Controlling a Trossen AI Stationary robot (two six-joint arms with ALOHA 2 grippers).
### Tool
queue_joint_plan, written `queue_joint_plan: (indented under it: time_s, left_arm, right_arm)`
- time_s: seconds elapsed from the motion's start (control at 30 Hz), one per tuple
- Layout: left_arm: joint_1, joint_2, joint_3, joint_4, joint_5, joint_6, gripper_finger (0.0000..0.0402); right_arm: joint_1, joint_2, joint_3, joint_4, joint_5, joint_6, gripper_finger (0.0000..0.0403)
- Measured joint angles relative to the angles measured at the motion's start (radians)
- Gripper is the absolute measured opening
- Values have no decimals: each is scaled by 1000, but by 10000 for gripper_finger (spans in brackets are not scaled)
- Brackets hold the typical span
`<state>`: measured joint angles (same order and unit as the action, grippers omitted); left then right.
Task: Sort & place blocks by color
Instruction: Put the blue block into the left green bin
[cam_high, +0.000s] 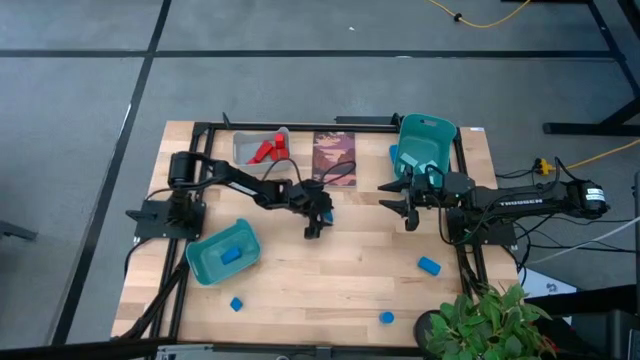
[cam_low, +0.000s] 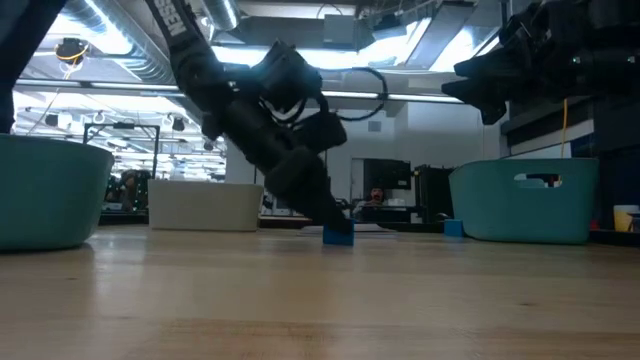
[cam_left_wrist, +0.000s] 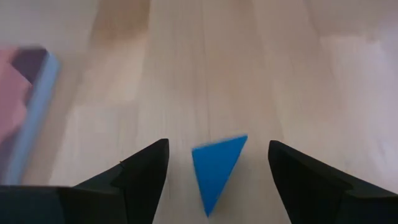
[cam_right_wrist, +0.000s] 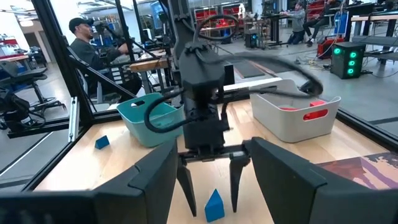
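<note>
A small blue wedge-shaped block (cam_left_wrist: 214, 171) lies on the wooden table near its middle, and also shows in the low view (cam_low: 338, 235). My left gripper (cam_high: 315, 226) slants down over it and is open. Its two fingers (cam_right_wrist: 188, 186) stand on either side of the block without touching it. My right gripper (cam_high: 409, 208) hovers level and open above the table to the right, holding nothing and facing the left arm. More blue blocks (cam_high: 430, 265) lie loose near the front. Red blocks (cam_high: 266, 150) sit in the grey bin (cam_high: 245, 146).
A teal bin (cam_high: 205, 262) holding a blue block (cam_high: 232, 254) stands at the near left, and another teal bin (cam_high: 428, 135) at the far right. A dark picture card (cam_high: 334, 155) lies between the far bins. A plant (cam_high: 485, 320) overhangs the near right corner. People sit beyond the table.
</note>
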<state>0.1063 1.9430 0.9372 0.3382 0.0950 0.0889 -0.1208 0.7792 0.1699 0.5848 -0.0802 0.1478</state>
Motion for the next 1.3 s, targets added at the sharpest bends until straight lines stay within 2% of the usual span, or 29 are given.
queue_joint_plan:
  time_s: [0.37,0.97,1.1,1.3]
  left_arm:
    - [2,29,-1,17,-5,23,259]
    - [2,25,-1,12,-9,18,107]
    - [7,-43,-3,-8,-7,18,92]
    - [5,-258,-55,-8,-26,6,89]
  right_arm:
    - [0,5,0,-15,0,1,209]
    - [0,5,0,-22,0,5,209]
    - [0,5,0,-22,0,5,209]
    - [0,5,0,-23,0,5,209]
